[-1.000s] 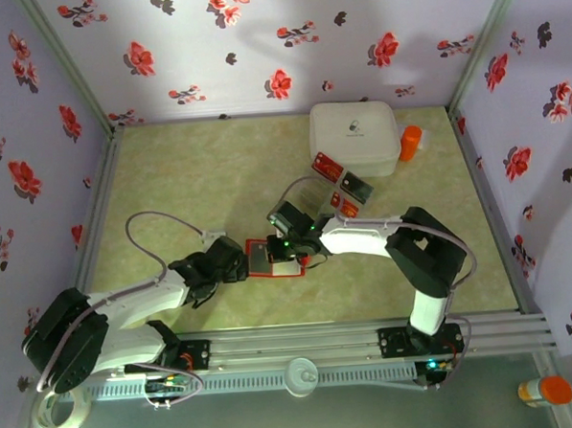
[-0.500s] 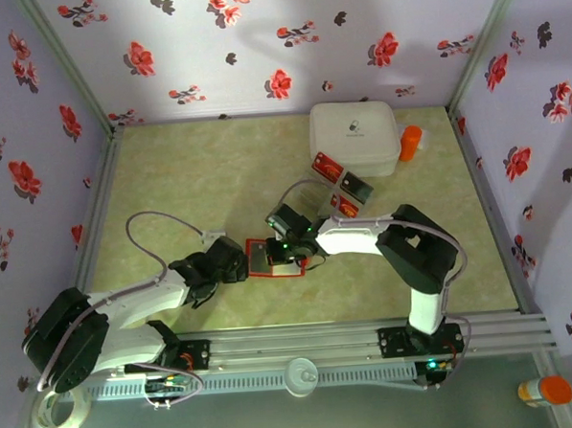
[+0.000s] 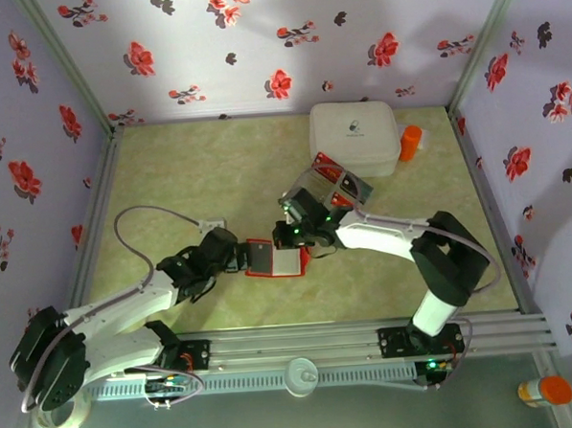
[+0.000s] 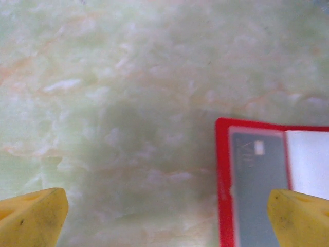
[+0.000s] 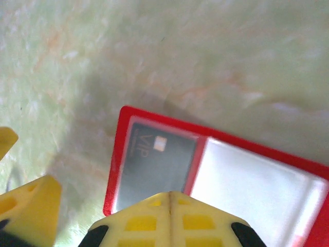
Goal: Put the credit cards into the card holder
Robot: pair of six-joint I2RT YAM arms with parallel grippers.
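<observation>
- One card holder (image 3: 274,260) lies open on the counter (image 3: 188,181), near the middle.
- One grey card (image 5: 157,162) sits in its left pocket, marked "VIP".
- Far right of it, two red cards (image 3: 325,165) and one dark card (image 3: 356,185) lie by one white box (image 3: 354,134).
- The left end effector (image 4: 164,221) is spread wide at the holder's left edge, empty.
- The right end effector (image 5: 169,206) is pressed together over the holder, pinching nothing.
</observation>
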